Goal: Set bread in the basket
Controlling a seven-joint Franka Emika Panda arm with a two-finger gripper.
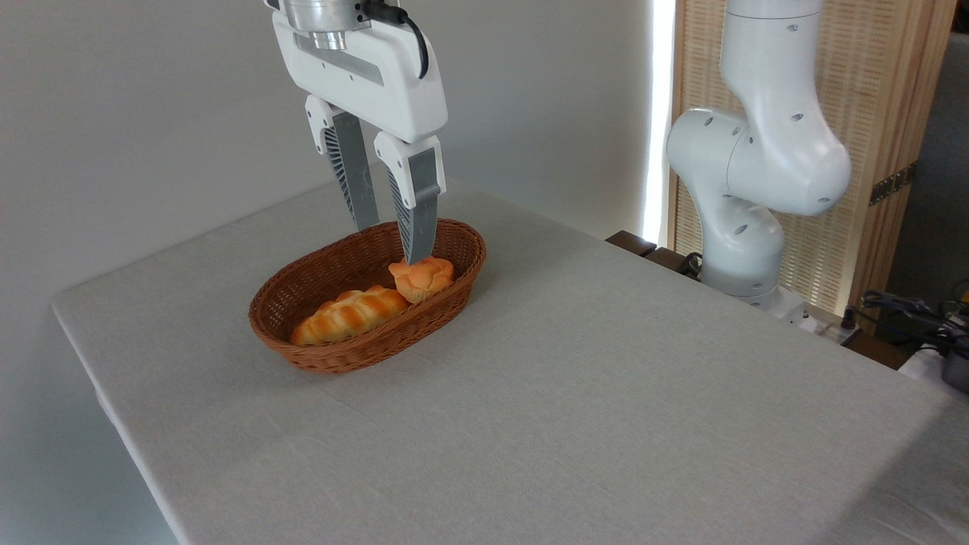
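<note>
Camera view showed the bun (422,278) resting inside the basket (333,356), touching the loaf (350,314). The tool (394,242) hung over it, fingers spread and gripping nothing. Best practice seemed a straight lift, clearing the rim without nudging the bun.

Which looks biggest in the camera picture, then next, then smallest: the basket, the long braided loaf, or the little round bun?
1. The basket, clearly the largest; it holds both breads.
2. The long braided loaf.
3. The little round bun, smallest.
All three sit close together, so nearness to the camera does not change this order.
</note>
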